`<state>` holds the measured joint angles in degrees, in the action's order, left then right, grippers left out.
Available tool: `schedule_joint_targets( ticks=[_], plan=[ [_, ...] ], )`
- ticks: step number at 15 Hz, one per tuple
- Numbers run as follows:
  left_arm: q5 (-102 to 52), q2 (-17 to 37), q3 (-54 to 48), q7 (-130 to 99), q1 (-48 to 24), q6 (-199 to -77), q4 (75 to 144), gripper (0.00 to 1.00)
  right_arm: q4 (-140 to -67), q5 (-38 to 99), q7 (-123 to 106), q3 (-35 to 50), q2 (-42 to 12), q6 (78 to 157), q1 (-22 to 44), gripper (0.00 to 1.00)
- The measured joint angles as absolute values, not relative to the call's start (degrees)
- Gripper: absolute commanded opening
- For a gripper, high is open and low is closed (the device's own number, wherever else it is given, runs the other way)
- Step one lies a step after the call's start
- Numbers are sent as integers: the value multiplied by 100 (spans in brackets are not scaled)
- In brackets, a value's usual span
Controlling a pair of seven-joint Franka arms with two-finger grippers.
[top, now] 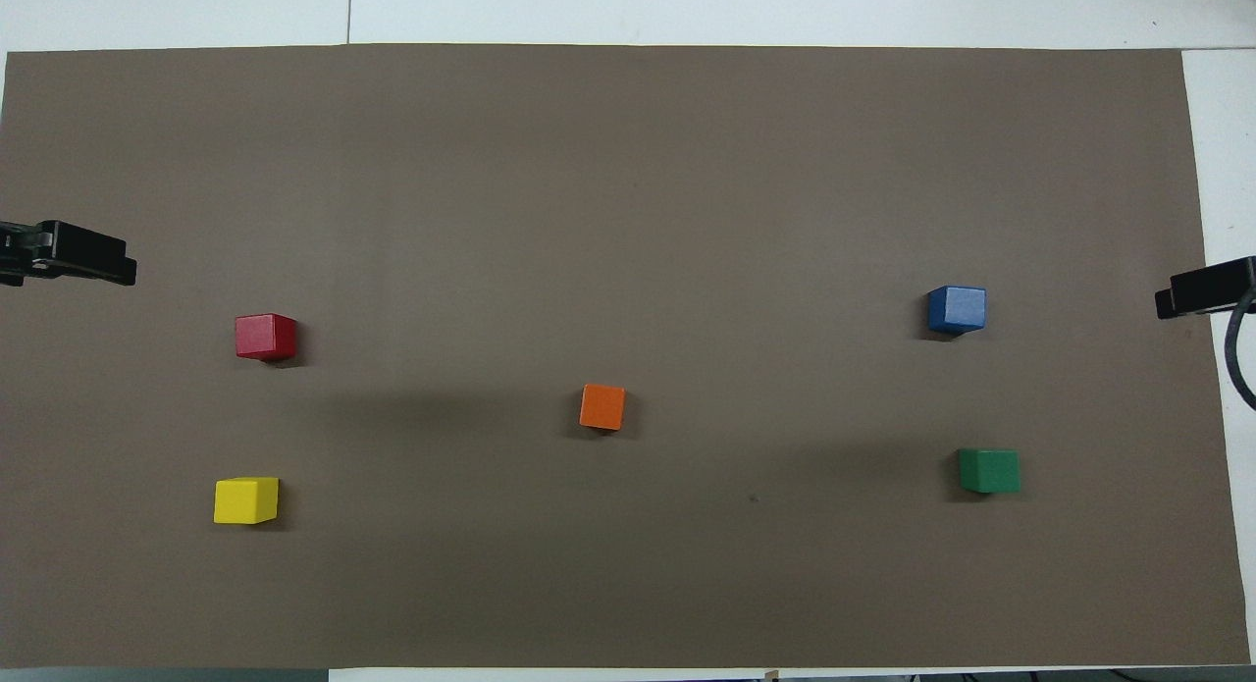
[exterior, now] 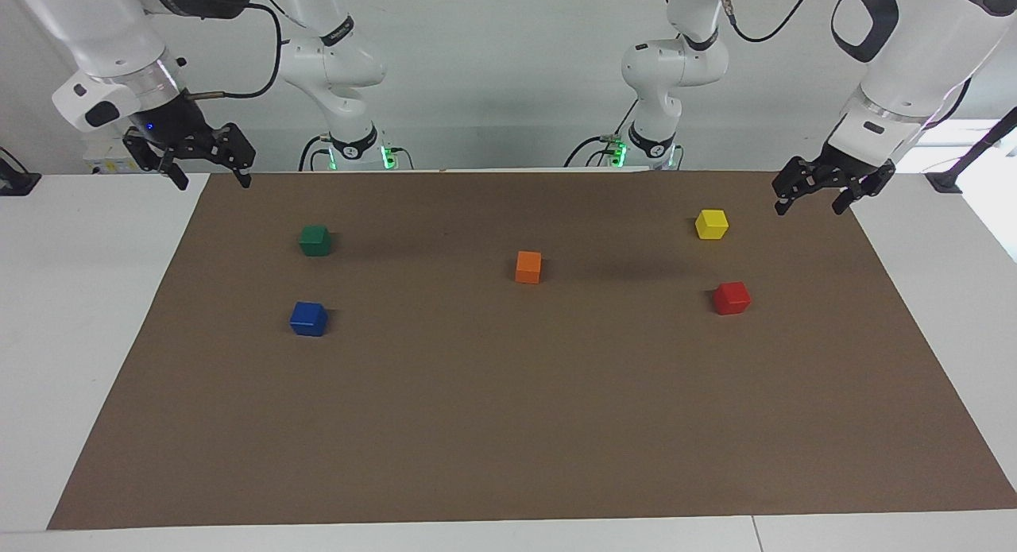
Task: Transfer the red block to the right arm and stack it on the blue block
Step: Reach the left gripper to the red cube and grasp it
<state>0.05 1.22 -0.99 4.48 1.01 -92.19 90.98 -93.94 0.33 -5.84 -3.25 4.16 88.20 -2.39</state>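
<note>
The red block (exterior: 731,298) (top: 265,337) sits on the brown mat toward the left arm's end of the table. The blue block (exterior: 308,318) (top: 957,309) sits on the mat toward the right arm's end. My left gripper (exterior: 810,206) is open and empty, raised over the mat's edge at the left arm's end, apart from the red block. My right gripper (exterior: 211,179), with the blue wrist dot, is open and empty, raised over the mat's edge at the right arm's end, apart from the blue block.
A yellow block (exterior: 711,224) lies nearer to the robots than the red block. A green block (exterior: 315,240) lies nearer to the robots than the blue block. An orange block (exterior: 528,267) sits mid-mat. The brown mat (exterior: 508,425) covers the white table.
</note>
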Motion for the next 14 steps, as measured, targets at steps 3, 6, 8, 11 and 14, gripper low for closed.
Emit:
schedule_joint_targets(
  ticks=[3,6,8,11,14],
  plan=[
    [5,120,-100,452,101,-9225,9098,100,-9394,33,-584,-323,416,8820,-239,100],
    [5,103,-96,455,101,-9418,9223,100,-9394,33,-584,-323,416,8820,-241,100],
    [7,85,-68,455,103,-9872,9619,100,-9394,33,-584,-323,416,8820,-241,100],
    [8,113,9,457,109,-10877,10519,100,-9426,41,-584,-323,423,8814,-241,100],
    [8,193,21,367,111,-11852,11422,100,-9813,457,-584,-321,504,8900,-244,100]
  ],
)
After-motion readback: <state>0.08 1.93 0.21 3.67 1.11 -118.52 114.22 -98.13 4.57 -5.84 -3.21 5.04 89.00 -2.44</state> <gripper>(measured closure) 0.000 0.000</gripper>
